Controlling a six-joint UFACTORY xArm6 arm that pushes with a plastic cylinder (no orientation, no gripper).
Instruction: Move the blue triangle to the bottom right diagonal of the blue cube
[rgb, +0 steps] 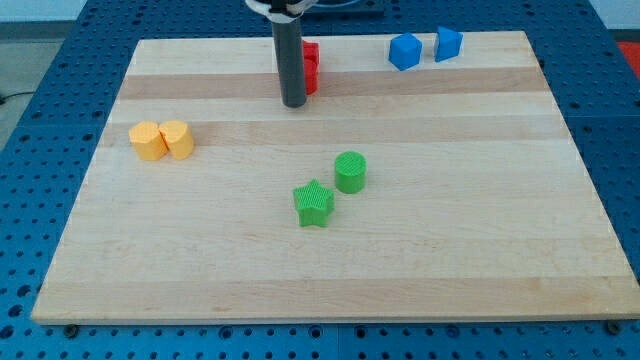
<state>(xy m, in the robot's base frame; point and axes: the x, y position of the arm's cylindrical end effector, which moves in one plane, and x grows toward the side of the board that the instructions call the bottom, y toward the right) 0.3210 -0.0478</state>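
Wooden surface (500, 250), pale and planked, carrying every block, with the green star (314, 203) near its middle taken as landmark.

Far to the view's left of the green star and a little higher: left yellow block (148, 141) and right yellow block (178, 138), touching side by side, shapes rounded but not sure.

Above the green star and slightly to the view's left: my tip (293, 104), set down on the surface, well apart from both green pieces. End effector only a straight dark rod, holding nothing; wide or narrow cannot be told. Just behind the rod, toward the view's top: red block (311, 68), partly hidden, shape not clear, contact with the rod impossible to judge.

Just to the upper right of the green star, close but apart: green cylinder (350, 171).

Far up and to the view's right of the green star, near the surface's top edge: blue cube (404, 51). Still further to the view's right of the green star and a touch higher: blue triangle (449, 43), just beside the blue cube with a narrow gap between, on the cube's upper right. Shapes of the two blue pieces hard to tell apart at this size. Both well to the view's right of my tip.
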